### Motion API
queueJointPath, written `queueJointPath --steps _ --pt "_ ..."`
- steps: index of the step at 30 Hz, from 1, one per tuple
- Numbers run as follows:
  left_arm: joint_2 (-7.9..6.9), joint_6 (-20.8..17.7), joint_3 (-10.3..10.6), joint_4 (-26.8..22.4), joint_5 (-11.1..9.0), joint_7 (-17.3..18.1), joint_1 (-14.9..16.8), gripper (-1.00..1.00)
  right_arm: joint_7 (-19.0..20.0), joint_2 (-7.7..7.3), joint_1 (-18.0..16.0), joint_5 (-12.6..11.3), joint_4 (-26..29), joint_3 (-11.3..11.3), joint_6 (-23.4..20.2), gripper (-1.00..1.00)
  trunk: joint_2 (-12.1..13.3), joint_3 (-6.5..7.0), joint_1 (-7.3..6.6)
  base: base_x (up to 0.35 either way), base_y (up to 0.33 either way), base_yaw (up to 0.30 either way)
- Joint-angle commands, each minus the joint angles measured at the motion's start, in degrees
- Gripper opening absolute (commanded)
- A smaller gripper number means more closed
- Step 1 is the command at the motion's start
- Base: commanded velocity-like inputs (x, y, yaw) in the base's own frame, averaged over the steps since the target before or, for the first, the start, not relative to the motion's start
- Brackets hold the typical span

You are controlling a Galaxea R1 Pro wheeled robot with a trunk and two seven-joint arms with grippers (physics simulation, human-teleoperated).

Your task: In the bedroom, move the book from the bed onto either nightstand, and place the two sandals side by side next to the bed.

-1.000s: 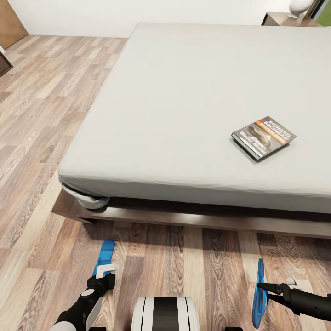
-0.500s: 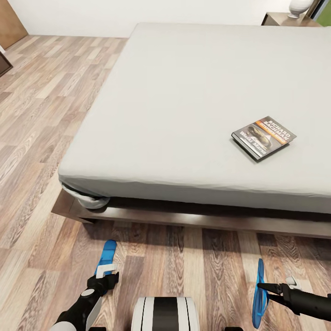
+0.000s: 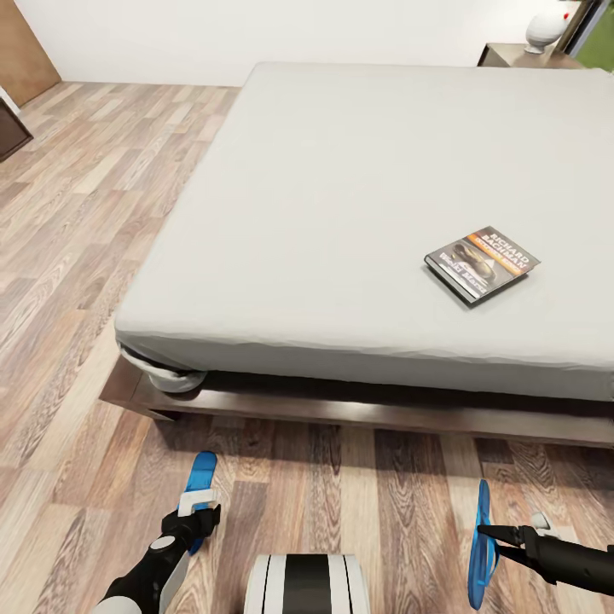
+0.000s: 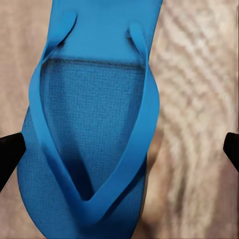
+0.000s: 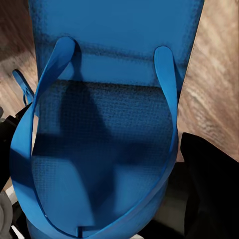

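View tipped down, book [image 3: 482, 262] on bed [image 3: 341, 213]

Black arms [image 3: 570, 559]; white trunk [image 3: 307, 583] — black stripe.

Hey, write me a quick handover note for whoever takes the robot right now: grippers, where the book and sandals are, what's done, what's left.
Left gripper: open, fingers either side of the left sandal, which lies flat on the floor near the foot of the bed.
Right gripper: shut on the right sandal, holding it on edge above the floor.
The book lies on the mattress, toward the right side.
The nightstand is at the far right corner, beside the bed.
Done: one sandal appears set down.
Left: place the right sandal beside the left one, then move the book to the nightstand.
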State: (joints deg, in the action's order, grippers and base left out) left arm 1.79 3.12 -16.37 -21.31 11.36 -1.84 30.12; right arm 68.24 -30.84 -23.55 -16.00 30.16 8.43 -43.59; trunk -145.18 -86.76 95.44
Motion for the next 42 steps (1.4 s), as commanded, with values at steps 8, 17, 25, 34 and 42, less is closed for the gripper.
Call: queueJointPath --steps 8,17,25,34,42 --pt "-0.01 0.1 -0.4 0.0 0.6 -0.1 0.0 1.0 0.0 -0.01 0.0 -0.2 0.0 0.0 -0.4 -1.0 0.1 1.75 -0.21 0.0 0.0 0.0" --pt "-0.44 0.1 -0.5 0.1 0.5 0.1 0.0 1.0 0.0 -0.01 0.0 -0.2 0.0 0.0 -0.4 -1.0 0.2 3.74 -0.44 0.0 0.0 0.0" --pt "-2.92 0.1 -0.8 0.0 0.3 4.7 0.0 1.0 0.0 -0.01 0.0 -0.2 0.0 0.0 -0.4 -1.0 0.3 5.52 -0.65 0.0 0.0 0.0" --pt "-19.29 -7.6 -11.0 0.3 -8.2 50.8 0.0 1.0 0.0 -0.01 0.0 -0.2 -0.1 0.0 -0.4 -1.0 0.4 6.18 -0.73 0.0 0.0 0.0" --pt "-20.85 -7.6 -11.6 7.4 -8.7 56.7 -0.1 1.0 -0.5 0.08 0.0 0.3 -0.1 0.0 0.0 -1.0 0.4 6.18 -0.73 0.0 0.003 0.0"
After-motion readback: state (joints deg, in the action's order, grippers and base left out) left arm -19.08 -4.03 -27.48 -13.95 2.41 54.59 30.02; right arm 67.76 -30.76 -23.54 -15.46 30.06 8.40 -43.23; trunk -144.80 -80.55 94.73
